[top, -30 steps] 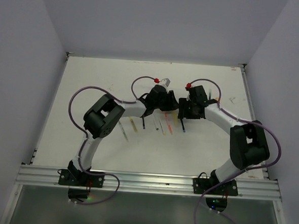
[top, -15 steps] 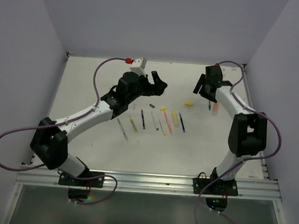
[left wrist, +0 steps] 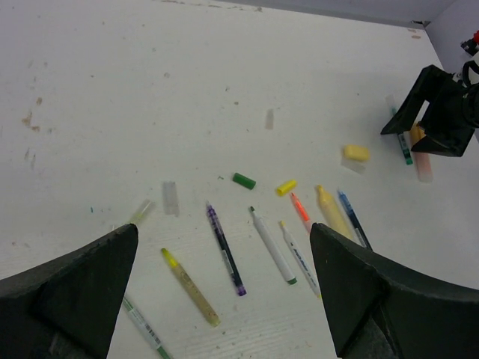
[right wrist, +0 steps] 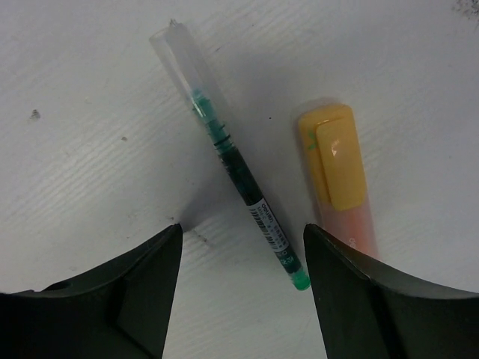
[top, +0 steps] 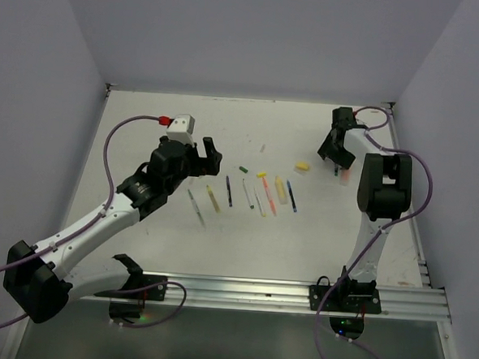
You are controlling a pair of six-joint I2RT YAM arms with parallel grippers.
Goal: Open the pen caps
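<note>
My left hand (top: 207, 159) is hanging wide open and empty over the white surface's (top: 145, 125) left half. Thin plastic pens (left wrist: 224, 250) are lying in a row mid-surface, with a short green plastic cap (left wrist: 243, 180) just beyond. Near the right edge my right hand (top: 336, 158) is hovering, parted and empty, over a clear-capped thin green pen (right wrist: 224, 149) and a yellow-capped orange highlighter (right wrist: 340, 172).

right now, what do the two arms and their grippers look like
The left arm and right arm are white tubes with chunky black joints. A purple cable loops along each; the left one ends in a red plug beside a white camera box. The left gripper and right gripper are matte black, with two broad wedge-shaped fingers.
</note>
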